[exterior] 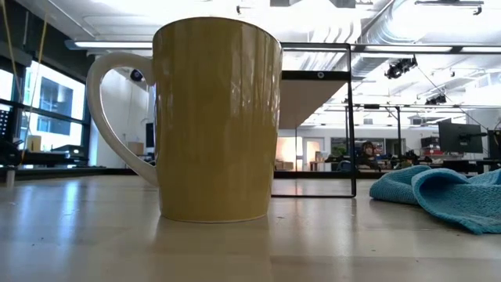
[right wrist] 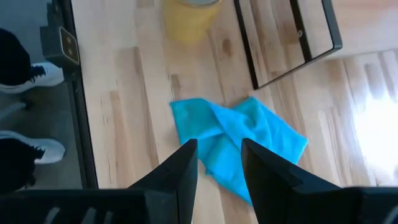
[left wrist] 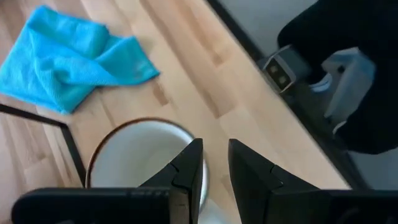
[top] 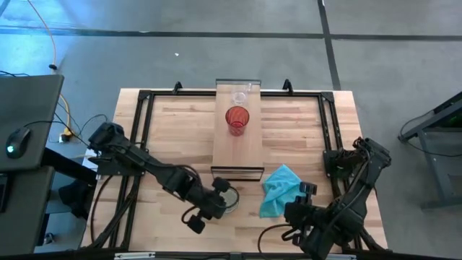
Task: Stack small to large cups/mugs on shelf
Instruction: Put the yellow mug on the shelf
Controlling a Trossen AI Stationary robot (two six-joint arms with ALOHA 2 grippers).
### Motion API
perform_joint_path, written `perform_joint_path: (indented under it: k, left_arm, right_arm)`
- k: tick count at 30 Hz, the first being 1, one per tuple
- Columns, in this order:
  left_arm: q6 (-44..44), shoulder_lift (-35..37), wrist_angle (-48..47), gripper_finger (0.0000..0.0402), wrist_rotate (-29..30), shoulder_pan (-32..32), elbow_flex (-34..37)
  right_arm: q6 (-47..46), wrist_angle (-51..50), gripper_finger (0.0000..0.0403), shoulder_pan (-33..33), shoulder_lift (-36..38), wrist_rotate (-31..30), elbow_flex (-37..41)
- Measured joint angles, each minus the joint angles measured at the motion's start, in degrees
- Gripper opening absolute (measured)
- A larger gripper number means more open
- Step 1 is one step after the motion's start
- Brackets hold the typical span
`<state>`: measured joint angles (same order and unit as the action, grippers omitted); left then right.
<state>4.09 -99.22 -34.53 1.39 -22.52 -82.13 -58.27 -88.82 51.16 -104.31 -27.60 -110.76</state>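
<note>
Centrally, the shelf (top: 237, 141), a long narrow board of pale wood with a dark frame at its ends, runs from the far edge of the table (top: 180, 137) toward the near side. On its far end stands the glass (top: 239, 97), small and clear; just nearer stands the red cup (top: 237, 120), translucent and ribbed-looking, apart from the glass. The mug (exterior: 217, 117) stands upright on the table off the shelf's near end, glossy, cream-yellow outside and white inside, with a looped handle (exterior: 113, 117).

Left gripper (left wrist: 214, 168): poised over the mug's rim (left wrist: 106, 140), fingers narrowly parted, one finger (left wrist: 189, 171) over the mug's opening and the other outside the wall; contact with the wall cannot be told.

Right gripper (right wrist: 219, 163): above the near right part of the table, fingers narrowly parted and holding nothing, over the cloth (right wrist: 233, 140).

The cloth, teal and soft-napped, lies crumpled just right of the shelf's near end, near the mug but not touching it.

Surface: planked light wood, smooth, edged by a black metal frame (top: 141, 130).

Room: grey concrete floor (top: 180, 50) with dark seams; a side desk carrying a mouse (top: 17, 139) at left; in the low view, ceiling strip lights (exterior: 117, 45), windows and distant desks.
</note>
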Motion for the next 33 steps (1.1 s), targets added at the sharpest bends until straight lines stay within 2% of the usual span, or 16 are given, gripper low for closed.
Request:
perform_joint_path:
  k: [15,23,33]
  left_arm:
    - [0.3,-4.1,-3.6,0.0067,6.7,-1.2,0.0]
    - [0.2,-4.3,-5.1,0.0067,6.7,-1.2,0.0]
    - [0.1,-5.3,-4.8,0.0067,3.9,-1.2,0.0]
  right_arm:
    - [0.2,2.8,0.0118,0.0,0.0,-2.4,0.0]
    - [0.3,3.4,0.0118,0.0,0.0,-3.8,0.0]
    - [0.9,3.4,0.0117,0.0,0.0,-3.9,0.0]
